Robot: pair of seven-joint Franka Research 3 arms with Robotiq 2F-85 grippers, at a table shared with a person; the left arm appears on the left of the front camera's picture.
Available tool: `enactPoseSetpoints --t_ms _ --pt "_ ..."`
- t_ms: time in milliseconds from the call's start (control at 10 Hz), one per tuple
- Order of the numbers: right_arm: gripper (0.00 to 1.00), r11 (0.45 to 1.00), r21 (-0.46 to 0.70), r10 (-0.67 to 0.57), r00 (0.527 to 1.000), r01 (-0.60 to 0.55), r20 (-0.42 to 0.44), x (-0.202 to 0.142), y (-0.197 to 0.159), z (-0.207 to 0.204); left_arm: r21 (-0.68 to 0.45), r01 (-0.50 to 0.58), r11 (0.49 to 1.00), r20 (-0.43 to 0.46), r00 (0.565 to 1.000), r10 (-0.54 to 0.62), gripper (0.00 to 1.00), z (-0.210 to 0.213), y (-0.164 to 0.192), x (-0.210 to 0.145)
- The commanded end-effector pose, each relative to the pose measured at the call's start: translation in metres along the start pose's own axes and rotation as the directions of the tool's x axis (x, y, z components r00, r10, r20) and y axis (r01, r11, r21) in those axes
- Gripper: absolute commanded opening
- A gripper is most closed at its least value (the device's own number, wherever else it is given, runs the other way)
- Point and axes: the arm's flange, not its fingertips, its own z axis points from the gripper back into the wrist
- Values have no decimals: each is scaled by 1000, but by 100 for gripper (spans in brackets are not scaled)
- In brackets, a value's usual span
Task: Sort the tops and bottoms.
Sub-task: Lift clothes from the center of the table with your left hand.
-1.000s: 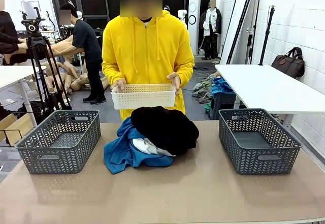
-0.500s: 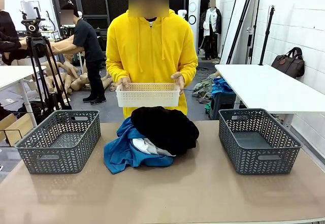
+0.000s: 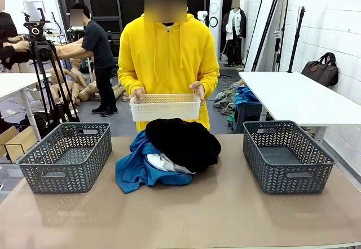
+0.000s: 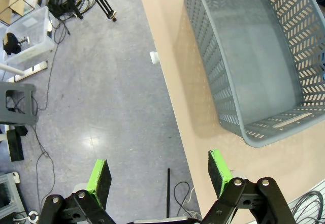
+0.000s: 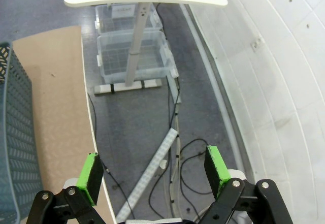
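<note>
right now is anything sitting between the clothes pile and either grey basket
Nothing visible does. Bare table lies between the clothes pile and the left grey basket and right grey basket, both empty.

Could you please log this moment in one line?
clothes: piled mid-table, unsorted | left basket, right basket: empty | person: holds white basket | left end effector, right end effector: open
</note>
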Motion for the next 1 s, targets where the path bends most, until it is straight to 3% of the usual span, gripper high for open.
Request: enactPoseSetpoints --t_ms 0,900 --pt "100 1000 0 6 1000 -6 -10 -1 0 1 -15 11 1000 11 1000 -11 100 0 4 -3" --pt "100 1000 0 6 1000 -6 -10 -1 0 1 -15 11 1000 11 1000 -11 100 0 4 -3"
